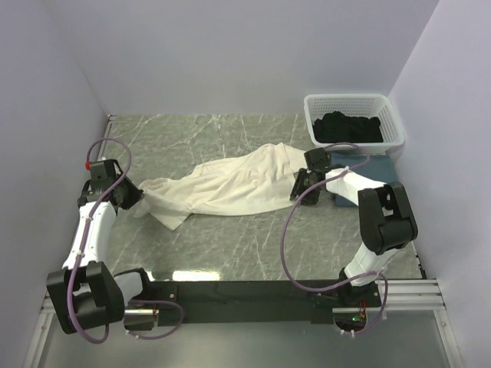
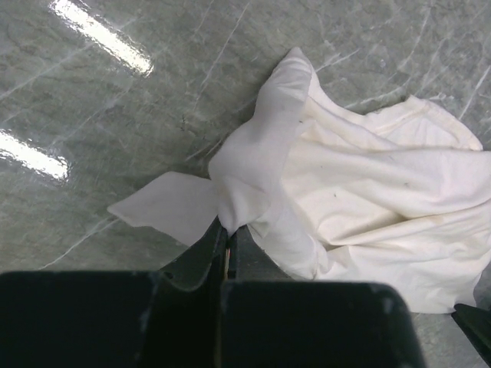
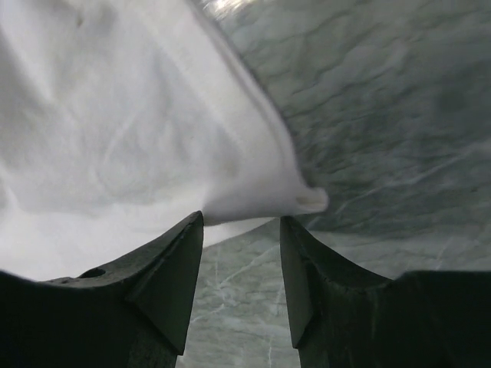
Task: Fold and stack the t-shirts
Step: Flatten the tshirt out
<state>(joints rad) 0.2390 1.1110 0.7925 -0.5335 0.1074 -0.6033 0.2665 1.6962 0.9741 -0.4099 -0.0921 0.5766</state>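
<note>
Spreading the cream-white t-shirt (image 1: 238, 184) flat, ready for folding.

Clamped tight with the left pincer (image 2: 229, 257) on a bunched fold at the shirt's left end; standing apart at the right pincer (image 3: 242, 261), gripping nothing, with a cloth corner just ahead of the tips. Lying rumpled across the middle of the counter (image 1: 192, 138), between both arms. Probably best to close on that right corner first, then draw both ends apart low and evenly, pulling wrinkles out without dragging the cloth into a heap. Leaving for later the black t-shirt (image 1: 349, 126) heaped in the white basket (image 1: 353, 102) at the far right, and the slate-blue t-shirt (image 1: 380, 162) just in front of it.
</note>
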